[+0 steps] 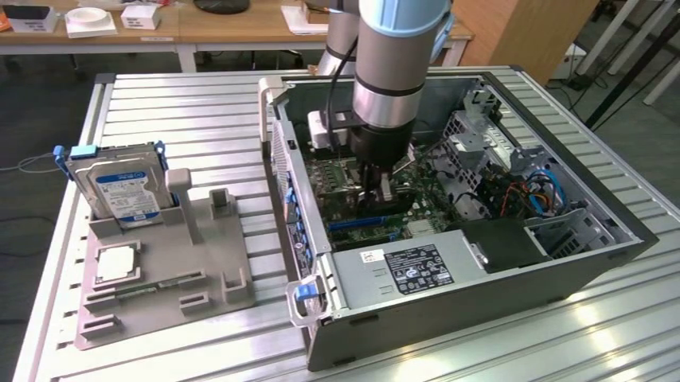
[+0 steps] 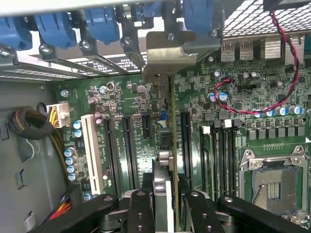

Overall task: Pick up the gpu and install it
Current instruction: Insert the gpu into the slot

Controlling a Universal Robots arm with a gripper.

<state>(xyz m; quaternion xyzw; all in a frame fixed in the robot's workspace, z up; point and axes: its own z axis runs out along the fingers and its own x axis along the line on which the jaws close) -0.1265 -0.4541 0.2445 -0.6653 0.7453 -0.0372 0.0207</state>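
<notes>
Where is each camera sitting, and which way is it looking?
Exterior view: off the arm and above, looking down on the table and the open computer case; the robot arm reaches into the case.
Wrist view: on the wrist, looking past the gripper at the motherboard; its fingers hold the gpu edge-on.
Shared: both show the gripper and the motherboard inside the case.

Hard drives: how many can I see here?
1. The hard drive stands upright on the gray stand, at the exterior view's left. Others may sit hidden inside the computer case.
</notes>
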